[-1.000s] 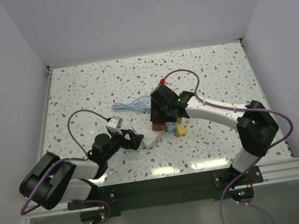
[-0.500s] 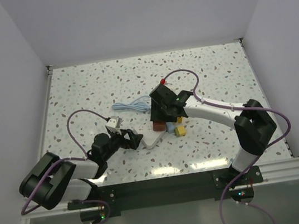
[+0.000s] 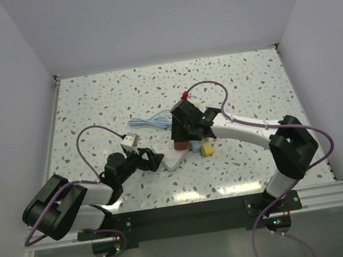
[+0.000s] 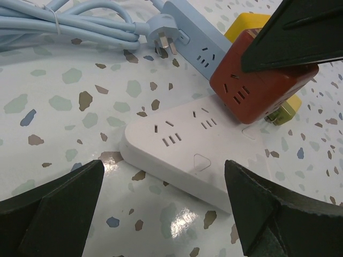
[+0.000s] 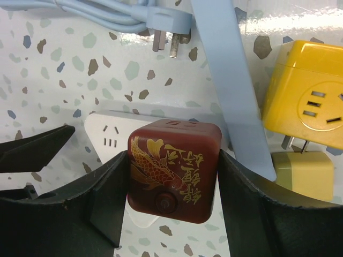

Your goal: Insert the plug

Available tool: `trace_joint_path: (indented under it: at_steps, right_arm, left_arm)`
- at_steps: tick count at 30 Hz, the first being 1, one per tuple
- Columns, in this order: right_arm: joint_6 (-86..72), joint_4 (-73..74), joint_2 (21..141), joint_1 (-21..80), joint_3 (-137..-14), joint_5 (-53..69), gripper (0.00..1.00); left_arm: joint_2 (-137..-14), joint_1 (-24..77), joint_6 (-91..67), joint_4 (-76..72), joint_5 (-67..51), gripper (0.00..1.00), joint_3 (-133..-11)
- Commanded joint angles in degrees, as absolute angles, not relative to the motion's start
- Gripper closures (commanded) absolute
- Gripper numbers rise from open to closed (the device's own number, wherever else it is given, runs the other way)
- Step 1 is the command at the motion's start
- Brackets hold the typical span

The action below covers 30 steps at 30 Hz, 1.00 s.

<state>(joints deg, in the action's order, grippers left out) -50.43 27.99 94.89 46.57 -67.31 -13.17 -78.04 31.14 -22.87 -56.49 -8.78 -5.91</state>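
The plug is a dark red cube (image 5: pixel 174 171) with a gold fish and gold characters on it. My right gripper (image 5: pixel 172 184) is shut on its two sides. The cube (image 4: pixel 257 85) is held just above the far end of the white power strip (image 4: pixel 187 144), and its pins are hidden underneath. My left gripper (image 4: pixel 164 167) is open, a finger on each side of the strip's near end and touching nothing. From above, the red cube (image 3: pixel 179 145) and white strip (image 3: pixel 171 160) are mid-table between the left gripper (image 3: pixel 155 160) and the right gripper (image 3: pixel 182 138).
A pale blue power strip (image 5: pixel 230 80) lies just behind the cube, with its coiled cable and blue plug (image 5: pixel 167 29). A yellow cube adaptor (image 5: pixel 311 101) beside a pale yellow block (image 5: pixel 303 168) sits close on the right. White walls enclose the speckled table (image 3: pixel 249 84).
The right gripper with the red cube has shifted slightly left and away, over the white strip. The left arm has stayed where it was, still open.
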Motion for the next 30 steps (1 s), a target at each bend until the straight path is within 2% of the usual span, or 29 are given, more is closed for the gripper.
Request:
trace_joint_path:
  at_steps: [1, 7, 30]
  right_arm:
    - [-49.6, 28.3, 97.9, 47.5, -62.7, -13.1, 1.00]
    - [-50.1, 27.1, 97.2, 47.8, -59.1, -13.4, 1.00]
    - [-49.3, 30.8, 103.4, 53.0, -58.9, -20.1, 1.00]
  left_arm:
    - [-78.4, 30.7, -21.3, -61.1, -9.3, 0.00, -6.4]
    - [-78.7, 30.7, -21.3, -61.2, -9.4, 0.00, -6.5]
    - [-80.2, 30.2, -21.2, -61.8, -10.1, 0.00, -6.7]
